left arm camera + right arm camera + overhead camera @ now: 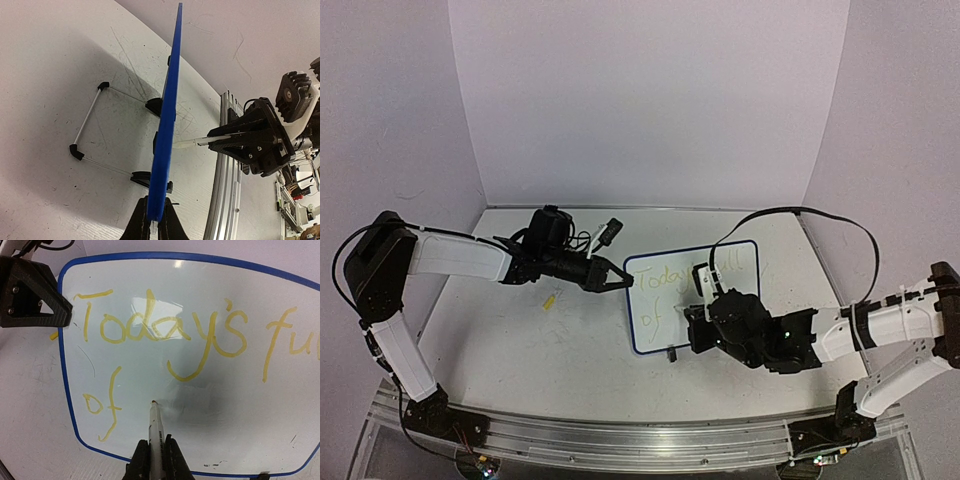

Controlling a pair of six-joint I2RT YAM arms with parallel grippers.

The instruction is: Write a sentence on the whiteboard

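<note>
From above, the whiteboard (665,335) stands mid-table between the two arms, its written face turned to the near side. The left gripper (623,282) is clenched on the board's left edge. The right gripper (698,322) reaches in from the right, and its dark body hides the board's near right part, so the pen it carries is hard to make out here. A small yellow piece (550,300) lies on the table (520,350) left of the board and apart from it. A black cable (800,210) arches over the board's far right corner.

The left wrist camera sees the board edge-on, a thin blue strip pinched between its own fingers at the bottom. Only this view shows the back, where a wire stand (89,116) with black feet rests on the table behind the board. On the written side, the marker (192,143) pokes out of the right gripper and its tip meets the board's face. An aluminium rail (222,200) runs along the near edge.

The right wrist camera alone makes the sentence (165,330) readable: pale yellow "Today's", then "fu" cut by the picture's right edge, and "of" on the line below at the left. The jaws grasp the marker, whose tip touches the white surface just right of "of". The left gripper's black finger covers the board's far left edge.
</note>
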